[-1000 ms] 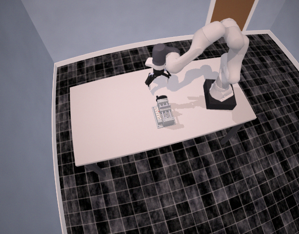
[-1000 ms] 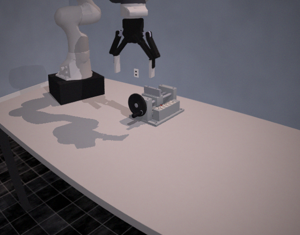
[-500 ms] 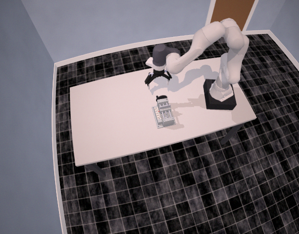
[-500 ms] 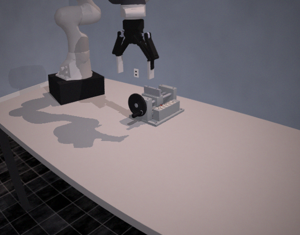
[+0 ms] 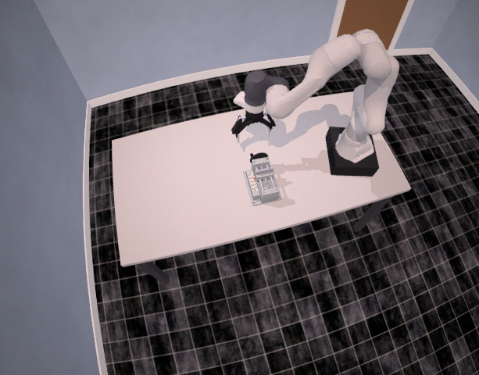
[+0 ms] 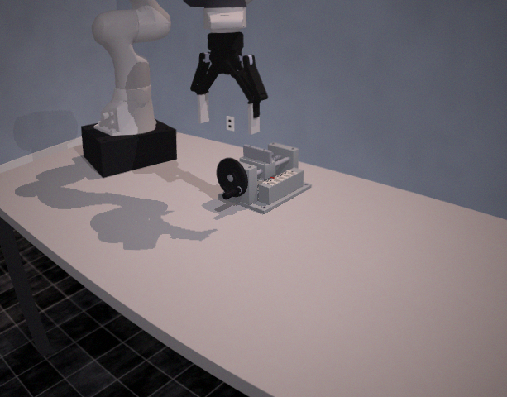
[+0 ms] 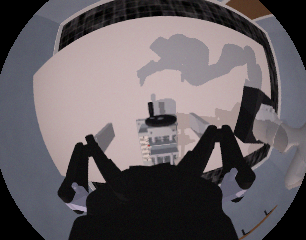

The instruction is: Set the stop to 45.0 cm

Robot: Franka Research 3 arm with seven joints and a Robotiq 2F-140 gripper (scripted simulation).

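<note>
A small grey stop fixture (image 6: pixel 274 181) sits mid-table on a base plate, with a scale strip and a red marker (image 6: pixel 272 177) along its side. Its black handwheel (image 6: pixel 231 175) stands upright at the end facing the table's near long edge, with a crank knob (image 6: pixel 235 193) low on its face. The fixture also shows in the overhead view (image 5: pixel 262 180) and in the wrist view (image 7: pixel 159 135), and so does the handwheel (image 5: pixel 258 155) (image 7: pixel 161 119). My gripper (image 6: pixel 227 120) is open and empty. It hangs well above the table, above and behind the handwheel, fingers pointing down, touching nothing; it also shows overhead (image 5: pixel 253 128).
The robot's black base block (image 6: pixel 128 146) stands on the table to the left of the fixture. A wall outlet (image 6: pixel 230 122) is on the wall behind. The table edge runs along the front and left.
</note>
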